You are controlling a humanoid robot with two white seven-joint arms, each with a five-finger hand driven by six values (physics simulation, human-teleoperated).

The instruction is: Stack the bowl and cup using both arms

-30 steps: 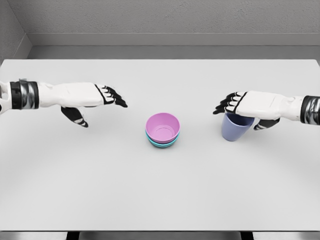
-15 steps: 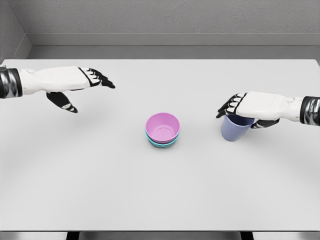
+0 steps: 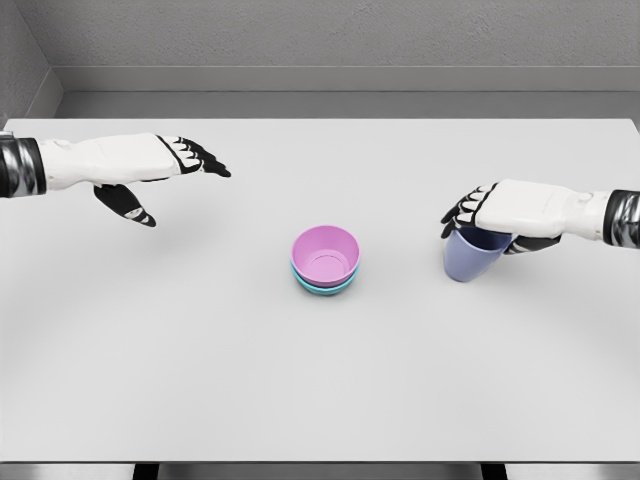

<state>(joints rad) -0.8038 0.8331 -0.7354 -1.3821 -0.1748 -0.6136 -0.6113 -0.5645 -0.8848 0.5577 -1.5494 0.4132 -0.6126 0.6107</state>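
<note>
Pink bowl sits near the middle of the white table, nested inside a teal bowl. Only a thin band of the teal rim and side shows below the pink one; the rest of it is hidden.

To the right, well apart from the bowls, stands a lavender-blue cup, leaning slightly. The right hand lies over its mouth, covering only the back part, so the front rim, a strip of the inside and the front wall can be seen. The dark fingers curl down over the near-left edge of the cup, and the thumb seems to press the far right side, though that contact is mostly masked by the palm; it reads as a grasp on the cup. Its forearm runs off the right edge.

The left hand hovers above the table at the far left, well apart from the bowls, holding nothing, fingers extended and relaxed, thumb hanging below. Its arm is cut off at the left edge.
</note>
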